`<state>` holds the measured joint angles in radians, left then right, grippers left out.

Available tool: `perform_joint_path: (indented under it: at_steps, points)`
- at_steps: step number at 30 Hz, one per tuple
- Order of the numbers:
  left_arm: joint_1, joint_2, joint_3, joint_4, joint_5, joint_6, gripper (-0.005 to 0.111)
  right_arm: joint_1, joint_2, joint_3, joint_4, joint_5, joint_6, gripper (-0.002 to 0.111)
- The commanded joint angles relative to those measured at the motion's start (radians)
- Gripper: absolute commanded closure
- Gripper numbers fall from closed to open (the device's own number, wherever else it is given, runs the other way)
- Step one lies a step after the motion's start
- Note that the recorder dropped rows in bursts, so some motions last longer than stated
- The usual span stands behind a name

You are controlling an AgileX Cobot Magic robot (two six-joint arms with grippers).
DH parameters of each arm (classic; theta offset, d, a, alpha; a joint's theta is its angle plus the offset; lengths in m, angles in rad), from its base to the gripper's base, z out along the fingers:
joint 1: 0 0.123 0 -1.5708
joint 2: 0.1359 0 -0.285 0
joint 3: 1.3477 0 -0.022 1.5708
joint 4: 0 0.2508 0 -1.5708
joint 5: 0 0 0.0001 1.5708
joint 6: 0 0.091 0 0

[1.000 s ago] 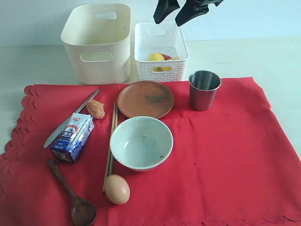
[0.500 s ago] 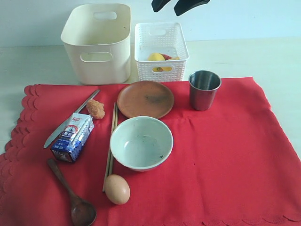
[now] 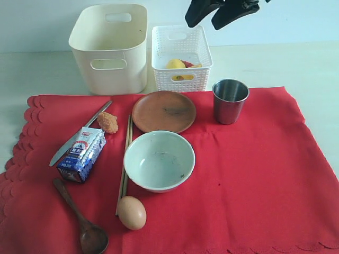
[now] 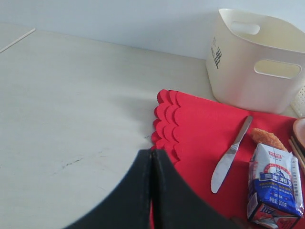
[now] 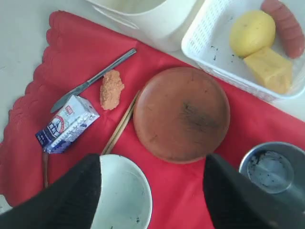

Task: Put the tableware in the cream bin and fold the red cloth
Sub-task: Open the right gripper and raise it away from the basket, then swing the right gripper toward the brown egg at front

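Two pincers empty: right pincer (image 3: 202,24) wide open aloft, left pincer (image 4: 152,186) shut. Risk: off-centre descent tips steel cup (image 3: 230,100).

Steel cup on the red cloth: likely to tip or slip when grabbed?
The shiny tapered steel cup looks smooth, so a grip may slip. Upright on a narrower base on the red cloth, it could tip if pushed sideways. It looks empty, so probably light.
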<state>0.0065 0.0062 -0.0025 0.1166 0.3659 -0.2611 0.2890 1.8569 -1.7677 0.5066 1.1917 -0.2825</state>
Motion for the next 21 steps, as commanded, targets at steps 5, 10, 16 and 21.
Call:
perform_joint_path:
  at_steps: [5,10,16,21]
  points:
    - [-0.007,-0.006,0.003,0.005,-0.005,0.003,0.107,-0.004,-0.188,0.203,0.009,-0.079,-0.094,0.049]
    - [-0.007,-0.006,0.003,0.005,-0.005,0.003,0.107,-0.004,-0.302,0.325,0.011,-0.113,-0.13,0.052]
    - [-0.007,-0.006,0.003,0.005,-0.005,0.003,0.107,-0.004,-0.436,0.484,0.016,-0.139,-0.174,0.052]
    - [-0.007,-0.006,0.003,0.005,-0.005,0.003,0.107,-0.004,-0.553,0.614,0.058,-0.149,-0.242,0.052]
